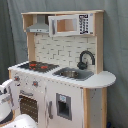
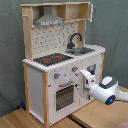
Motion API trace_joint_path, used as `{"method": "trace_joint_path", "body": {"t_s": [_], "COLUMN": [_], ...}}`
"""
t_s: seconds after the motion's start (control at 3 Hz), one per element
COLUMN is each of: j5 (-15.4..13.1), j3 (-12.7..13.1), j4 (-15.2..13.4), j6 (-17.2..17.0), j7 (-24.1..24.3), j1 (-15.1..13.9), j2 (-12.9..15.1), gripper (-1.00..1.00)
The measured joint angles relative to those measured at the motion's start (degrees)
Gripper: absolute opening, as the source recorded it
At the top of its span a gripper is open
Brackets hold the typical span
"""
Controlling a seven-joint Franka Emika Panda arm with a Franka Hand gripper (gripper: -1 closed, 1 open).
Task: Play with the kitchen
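Reaching toward pale-wood kitchen [image 2: 45, 95], glossy white hand [image 2: 84, 80]

A grey curtain [image 1: 117, 45] hangs behind (wooden floor [image 2: 95, 117] below).

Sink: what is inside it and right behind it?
The sink basin looks empty, though its floor is partly hidden. The black faucet stands behind it, before the backboard.
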Motion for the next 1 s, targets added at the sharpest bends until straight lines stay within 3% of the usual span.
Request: {"method": "trace_joint_path", "body": {"t_s": [0.67, 1.0], "j5": [0.0, 0.0], "j3": [1.8, 2.6], "j4": [-0.1, 1.2], "j6": [6.6, 10.1], "j7": [8.0, 8.4], "j1": [-6.1, -10.7], "j2": [-0.1, -0.3], "gripper": [1.0, 1.0]}}
